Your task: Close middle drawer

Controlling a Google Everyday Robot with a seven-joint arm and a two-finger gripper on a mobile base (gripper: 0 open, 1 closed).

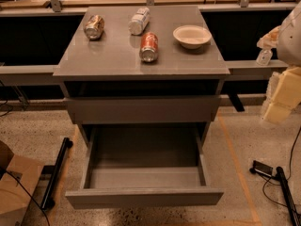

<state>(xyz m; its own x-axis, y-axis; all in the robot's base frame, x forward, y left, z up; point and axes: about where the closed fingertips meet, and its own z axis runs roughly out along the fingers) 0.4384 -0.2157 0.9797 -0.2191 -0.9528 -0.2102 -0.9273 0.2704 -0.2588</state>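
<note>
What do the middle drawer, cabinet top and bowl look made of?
Middle drawer: flat, even, matte grey panels, likely painted metal or laminate; can't tell which. Cabinet top: same grey but glossier, with a faint reflection by the red can. Bowl: off-white, dull, thin rim, probably paper or plastic. Gripper: cream-coloured, at the right edge, apart from the cabinet.

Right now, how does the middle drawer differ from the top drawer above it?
The middle drawer is pulled far out, its empty inside showing; the top drawer is in or nearly so, its inside hidden. The middle drawer's front looks shallower than the top drawer's taller front. Both are plain grey and handleless. The gripper hangs at the right edge, touching neither.
</note>
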